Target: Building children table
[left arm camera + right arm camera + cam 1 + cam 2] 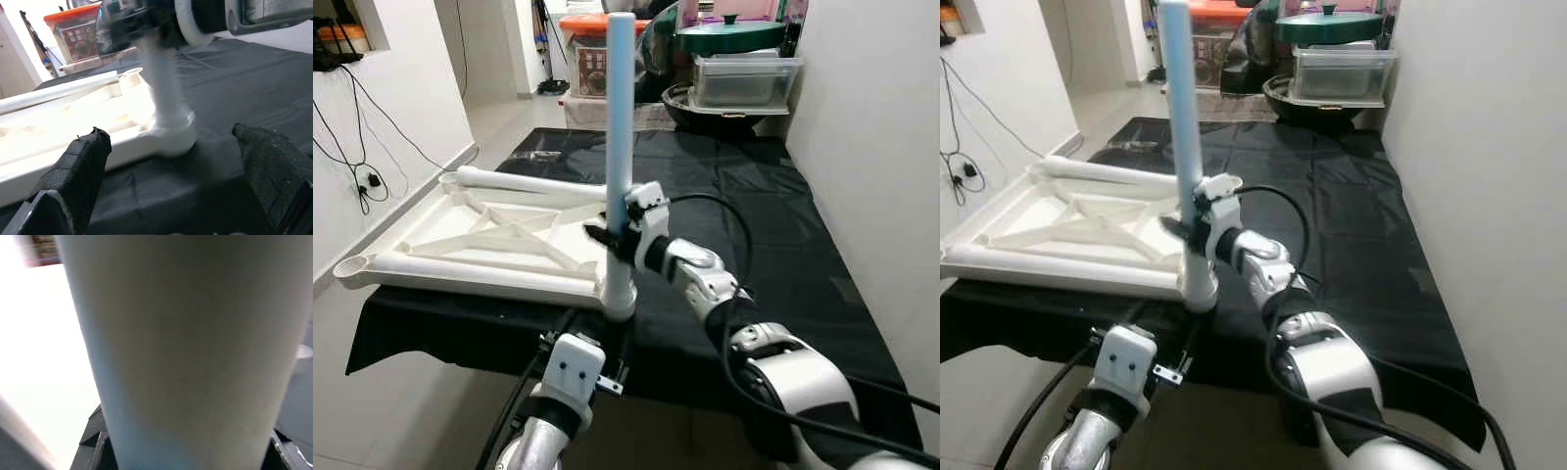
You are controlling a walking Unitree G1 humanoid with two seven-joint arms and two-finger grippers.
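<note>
**R gripper clamped on blue leg, leg standing in tabletop corner socket**

White tabletop lies upside down, ribs up, on black cloth, occupying centre-left of the head views. Light blue leg stands upright at frame centre, its lower end seated in the round corner socket at the tabletop's near corner, closest to the robot. Leg top reaches the upper edge of frame.

Right gripper sits mid-frame, fingers clenched around the leg approx. a third of the way up, just above the socket. Silver arm runs back to lower right w/ black cable looping over it. In the right wrist view the leg takes up nearly all the frame, black finger parts at bottom edge on both sides of it.

Left gripper is low at bottom centre of the head views, near the table's front edge, below the socket. In its wrist view the two black fingers are spread wide apart, released, holding nothing; socket and leg base lie between and beyond them, not touching.

Bkgd: stacked storage boxes w/ a green lid at upper right, orange-lidded bin at upper centre, white wall w/ hanging cables at left.
</note>
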